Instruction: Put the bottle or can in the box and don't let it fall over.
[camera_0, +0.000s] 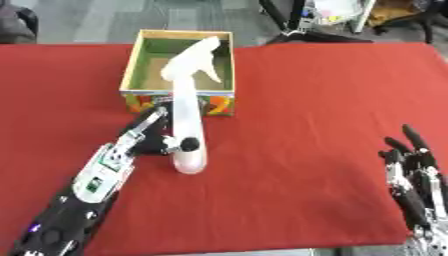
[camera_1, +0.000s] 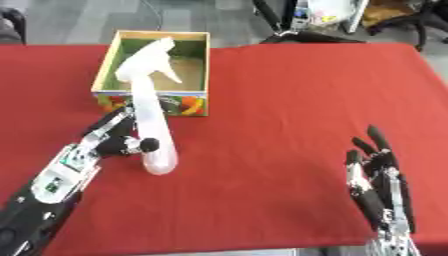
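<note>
The left robot hand is wrapped around the white spray bottle near the box. The right robot hand is held open above the red counter.

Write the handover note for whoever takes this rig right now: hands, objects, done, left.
Left hand: curled round the lower body of the white spray bottle, holding it upright.
Right hand: idle and open, fingers up, near the lower right corner.
Bottle: on the near side of the box, on or just above the red table; its spray head shows in front of the box opening.
Box: at the far side of the table, left of centre; nothing else visible inside.
Done: bottle gripped.
Left: lift it over the near wall, set it down upright inside, release.
</note>
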